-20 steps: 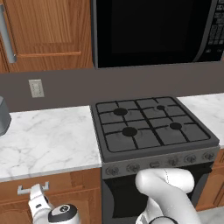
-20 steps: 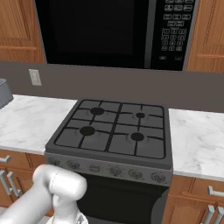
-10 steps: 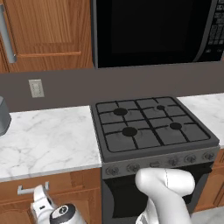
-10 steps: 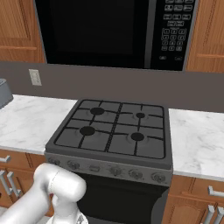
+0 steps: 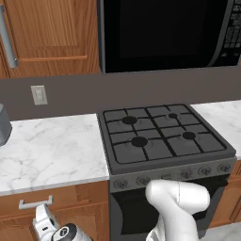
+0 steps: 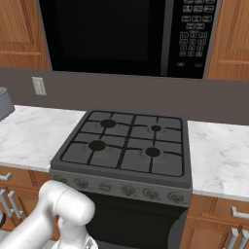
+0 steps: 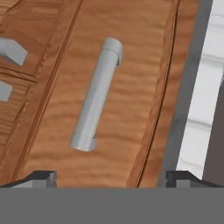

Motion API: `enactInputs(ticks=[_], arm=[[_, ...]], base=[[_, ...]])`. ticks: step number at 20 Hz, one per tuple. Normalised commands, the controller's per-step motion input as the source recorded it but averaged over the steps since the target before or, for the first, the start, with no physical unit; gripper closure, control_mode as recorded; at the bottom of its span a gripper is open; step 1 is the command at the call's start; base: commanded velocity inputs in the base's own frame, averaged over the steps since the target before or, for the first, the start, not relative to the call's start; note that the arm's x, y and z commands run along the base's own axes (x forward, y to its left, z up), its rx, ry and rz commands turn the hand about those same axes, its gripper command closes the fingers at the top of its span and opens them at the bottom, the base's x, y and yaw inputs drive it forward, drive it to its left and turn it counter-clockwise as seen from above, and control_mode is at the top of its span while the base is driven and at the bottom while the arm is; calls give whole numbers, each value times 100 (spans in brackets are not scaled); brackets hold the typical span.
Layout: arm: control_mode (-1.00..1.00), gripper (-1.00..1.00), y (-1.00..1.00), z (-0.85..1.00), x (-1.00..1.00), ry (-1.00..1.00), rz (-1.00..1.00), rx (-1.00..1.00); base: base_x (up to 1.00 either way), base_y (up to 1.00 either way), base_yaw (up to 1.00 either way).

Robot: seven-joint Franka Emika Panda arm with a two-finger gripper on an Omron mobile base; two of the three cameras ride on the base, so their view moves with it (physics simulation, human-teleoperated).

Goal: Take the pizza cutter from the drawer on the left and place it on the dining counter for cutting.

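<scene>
Warm-brown wooden drawer front (image 7: pixel 122 87) with its horizontal silver bar handle (image 7: pixel 95 101) sits directly ahead of the end effector (image 7: pixel 111 177), handle lying in line with the gap between the wide-spread, empty jaws. Over the last second the wrist has drawn back a little from the handle in the left base view, low at the drawer (image 5: pixel 52 203) under the white marble tabletop (image 5: pixel 52 148) beside the black gas stove (image 5: pixel 162 139). Judged: approach nearly done, grasp not yet made. Drawer is closed; the pizza cutter is hidden, presumably inside.
</scene>
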Motion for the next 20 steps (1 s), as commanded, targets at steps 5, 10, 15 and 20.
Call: enactInputs(ticks=[5,10,15,20], arm=[[-100,-100,23,-15,30,-3,0,0],[-100,-100,21,-19,36,-2,0,0],[-100,-100,19,-27,34,-3,0,0],[-100,-100,22,-35,32,-5,0,0]], base=[[0,0,0],[0,0,0],[0,0,0],[0,0,0]])
